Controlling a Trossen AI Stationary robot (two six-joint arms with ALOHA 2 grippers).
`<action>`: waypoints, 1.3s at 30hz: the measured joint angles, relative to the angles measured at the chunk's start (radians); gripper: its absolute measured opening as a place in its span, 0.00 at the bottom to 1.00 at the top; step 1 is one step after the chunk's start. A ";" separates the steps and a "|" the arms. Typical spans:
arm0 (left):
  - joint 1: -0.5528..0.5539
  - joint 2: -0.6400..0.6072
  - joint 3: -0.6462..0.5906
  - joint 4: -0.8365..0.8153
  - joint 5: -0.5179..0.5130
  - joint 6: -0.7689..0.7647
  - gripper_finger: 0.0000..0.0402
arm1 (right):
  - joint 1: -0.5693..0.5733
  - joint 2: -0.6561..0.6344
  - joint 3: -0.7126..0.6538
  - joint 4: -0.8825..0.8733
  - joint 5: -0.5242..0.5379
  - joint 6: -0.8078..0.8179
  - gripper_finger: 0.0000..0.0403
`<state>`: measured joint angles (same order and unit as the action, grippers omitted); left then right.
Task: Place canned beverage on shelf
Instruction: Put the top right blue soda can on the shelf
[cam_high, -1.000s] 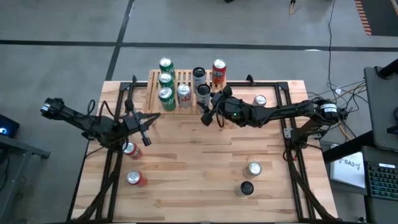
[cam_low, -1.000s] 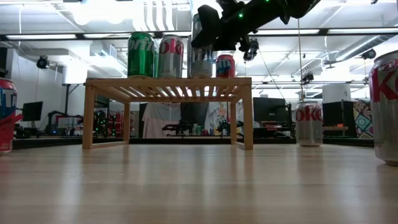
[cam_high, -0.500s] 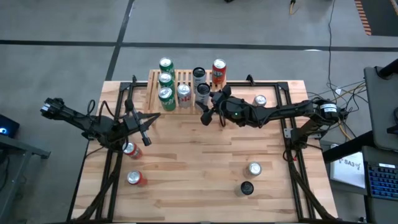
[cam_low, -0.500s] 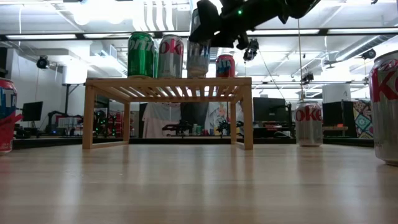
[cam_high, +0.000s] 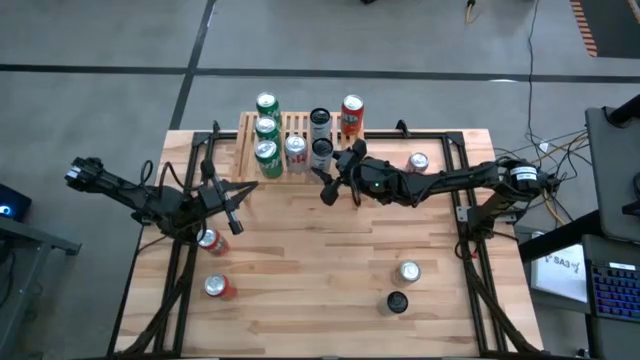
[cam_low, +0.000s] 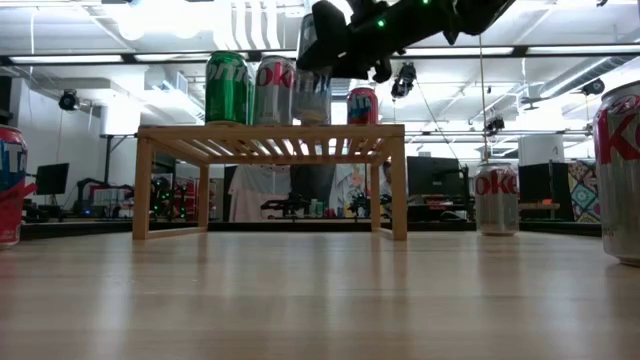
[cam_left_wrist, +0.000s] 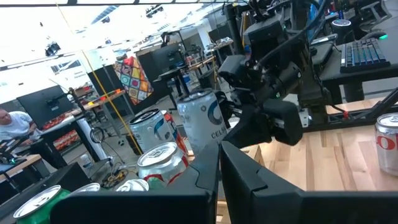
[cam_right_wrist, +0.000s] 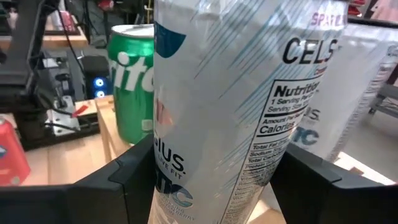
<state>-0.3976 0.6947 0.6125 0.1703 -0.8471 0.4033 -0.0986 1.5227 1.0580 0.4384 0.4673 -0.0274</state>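
Note:
The shelf (cam_high: 285, 125) stands at the table's far edge and bears several cans: green ones (cam_high: 267, 130), a silver Coke can (cam_high: 296, 150), a pale tall can (cam_high: 319, 120) and a red one (cam_high: 352, 115). My right gripper (cam_high: 332, 165) is shut on a tall white Celsius can (cam_right_wrist: 217, 106) over the shelf's front, right of the Coke can (cam_low: 275, 90). The can's bottom (cam_low: 312, 120) is level with the slats; whether it rests on them I cannot tell. My left gripper (cam_high: 236, 218) hangs shut over the table's left part. My right gripper pinches the Celsius can's round wall (cam_right_wrist: 186, 180) between its two fingers (cam_right_wrist: 134, 171), one on each side. The fingers lie level and come from the table's right side, across the upright can. In the low view they sit on the can's upper half (cam_low: 318, 72).
Loose cans stand on the table: two red ones (cam_high: 208, 240) (cam_high: 217, 287) at the left under my left arm, silver ones (cam_high: 417, 160) (cam_high: 409, 270) and a dark-topped one (cam_high: 397, 301) at the right. Free slats (cam_low: 380, 128) lie at the shelf's right front.
The Celsius can in my right gripper has shifted a little toward the shelf's left, nearer to the silver Coke can, tipping briefly on the way. The gripper has stayed shut on it.

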 joint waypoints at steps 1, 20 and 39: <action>0.000 0.000 0.000 -0.001 0.000 0.000 0.00 | 0.000 0.000 0.000 -0.005 0.004 0.000 0.61; 0.000 -0.001 0.000 -0.001 0.000 0.007 0.00 | 0.000 -0.008 0.001 -0.045 0.006 -0.022 0.61; 0.000 -0.001 0.000 -0.001 0.000 0.007 0.00 | 0.000 -0.002 0.001 -0.049 0.006 0.002 0.61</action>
<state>-0.3973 0.6941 0.6125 0.1696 -0.8474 0.4103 -0.0990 1.5211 1.0590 0.3894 0.4734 -0.0254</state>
